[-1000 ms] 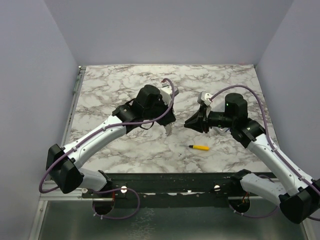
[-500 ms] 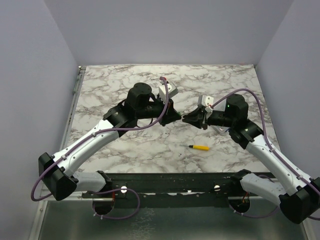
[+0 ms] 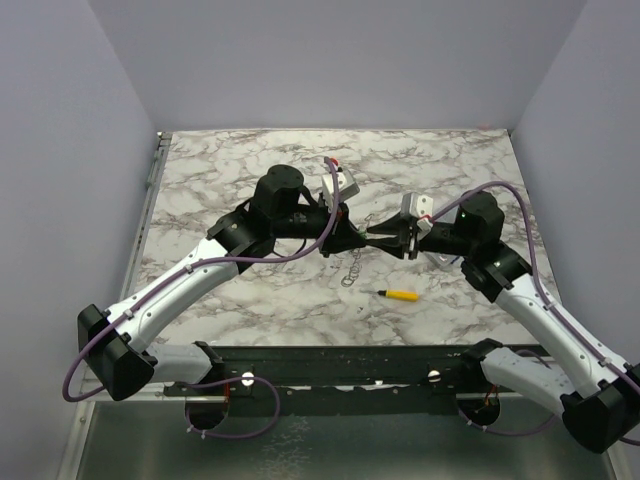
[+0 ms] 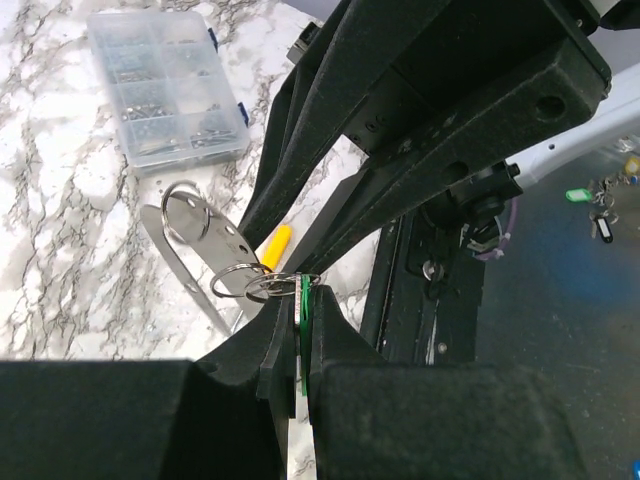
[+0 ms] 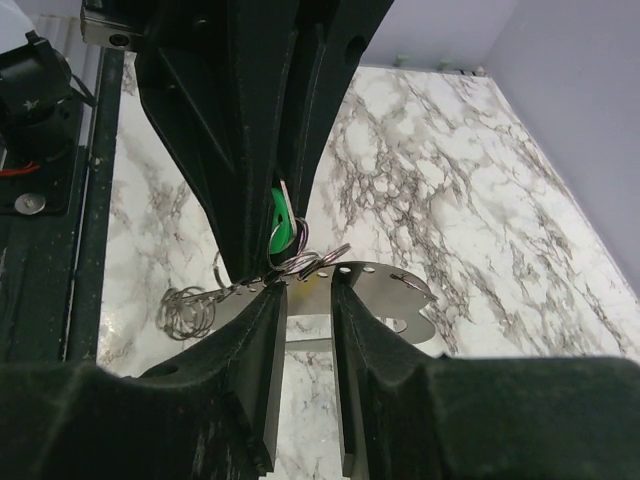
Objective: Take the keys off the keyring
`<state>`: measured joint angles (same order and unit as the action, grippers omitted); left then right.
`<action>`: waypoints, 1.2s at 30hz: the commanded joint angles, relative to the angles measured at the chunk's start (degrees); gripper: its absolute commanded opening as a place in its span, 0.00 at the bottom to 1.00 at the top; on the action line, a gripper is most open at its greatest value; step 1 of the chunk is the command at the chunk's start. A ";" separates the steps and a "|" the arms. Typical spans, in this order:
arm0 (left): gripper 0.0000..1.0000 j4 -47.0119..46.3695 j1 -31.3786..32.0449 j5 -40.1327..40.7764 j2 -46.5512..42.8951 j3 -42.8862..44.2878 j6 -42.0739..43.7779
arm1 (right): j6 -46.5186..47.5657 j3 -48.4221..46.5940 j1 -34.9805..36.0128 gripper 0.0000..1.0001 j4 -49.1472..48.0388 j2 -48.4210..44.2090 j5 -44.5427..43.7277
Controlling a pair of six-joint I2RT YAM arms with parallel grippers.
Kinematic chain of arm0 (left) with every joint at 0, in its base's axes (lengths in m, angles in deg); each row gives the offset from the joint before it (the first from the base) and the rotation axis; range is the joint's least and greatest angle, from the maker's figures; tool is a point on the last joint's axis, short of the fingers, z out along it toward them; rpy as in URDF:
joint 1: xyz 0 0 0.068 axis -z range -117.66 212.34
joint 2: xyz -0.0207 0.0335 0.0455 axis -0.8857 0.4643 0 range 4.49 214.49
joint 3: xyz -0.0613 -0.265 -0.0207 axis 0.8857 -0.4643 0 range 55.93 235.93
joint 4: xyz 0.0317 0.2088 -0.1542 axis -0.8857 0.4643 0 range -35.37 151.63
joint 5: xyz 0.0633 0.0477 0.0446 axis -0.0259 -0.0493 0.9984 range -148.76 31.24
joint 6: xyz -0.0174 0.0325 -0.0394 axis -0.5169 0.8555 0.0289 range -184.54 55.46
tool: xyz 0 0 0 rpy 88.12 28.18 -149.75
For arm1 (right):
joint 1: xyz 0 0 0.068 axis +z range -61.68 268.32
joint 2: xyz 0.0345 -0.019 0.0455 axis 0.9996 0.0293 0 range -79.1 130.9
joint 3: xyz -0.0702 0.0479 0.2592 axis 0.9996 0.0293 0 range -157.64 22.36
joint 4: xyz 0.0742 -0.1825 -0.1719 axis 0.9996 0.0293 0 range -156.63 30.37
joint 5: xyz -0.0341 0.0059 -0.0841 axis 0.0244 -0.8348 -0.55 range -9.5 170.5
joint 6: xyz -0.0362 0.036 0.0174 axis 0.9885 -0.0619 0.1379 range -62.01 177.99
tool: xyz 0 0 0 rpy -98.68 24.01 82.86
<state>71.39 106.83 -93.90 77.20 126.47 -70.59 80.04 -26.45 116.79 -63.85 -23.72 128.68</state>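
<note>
My left gripper (image 3: 350, 235) (image 4: 300, 305) is shut on the small green-headed key (image 4: 303, 312), held above the table's middle. The key also shows in the right wrist view (image 5: 281, 220). Thin split rings (image 4: 262, 285) join the key to the keyring, a flat silvery oblong plate with holes (image 4: 196, 232) (image 5: 378, 290) that hangs below the jaws (image 3: 351, 268). My right gripper (image 3: 376, 238) (image 5: 310, 292) faces the left one tip to tip. Its jaws stand a little apart at the plate's edge, with marble showing between them. Other keys lie off in the background of the left wrist view.
A yellow-handled screwdriver (image 3: 400, 295) (image 4: 273, 246) lies on the marble table (image 3: 230, 170) near the front. A clear plastic compartment box (image 4: 165, 90) lies under the right arm. A cluster of loose rings (image 5: 190, 306) trails from the plate's end.
Both grippers have closed in on each other at the table's middle. The left wrist has turned, and the keyring now hangs in view below the two tips.
</note>
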 commanded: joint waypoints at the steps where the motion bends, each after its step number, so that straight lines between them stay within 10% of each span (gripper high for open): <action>1: 0.00 -1.48 0.20 -4.44 -0.27 0.91 2.29 | 0.53 0.94 0.65 0.33 -1.54 -1.67 2.09; 36: 0.00 3.91 0.86 -0.53 1.62 3.01 -1.90 | -7.51 9.47 3.26 0.47 -10.80 -4.39 1.10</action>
<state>76.39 107.44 -94.27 78.99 129.32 -71.83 77.41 -19.02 119.57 -67.58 -27.07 129.51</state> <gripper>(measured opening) 0.078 0.478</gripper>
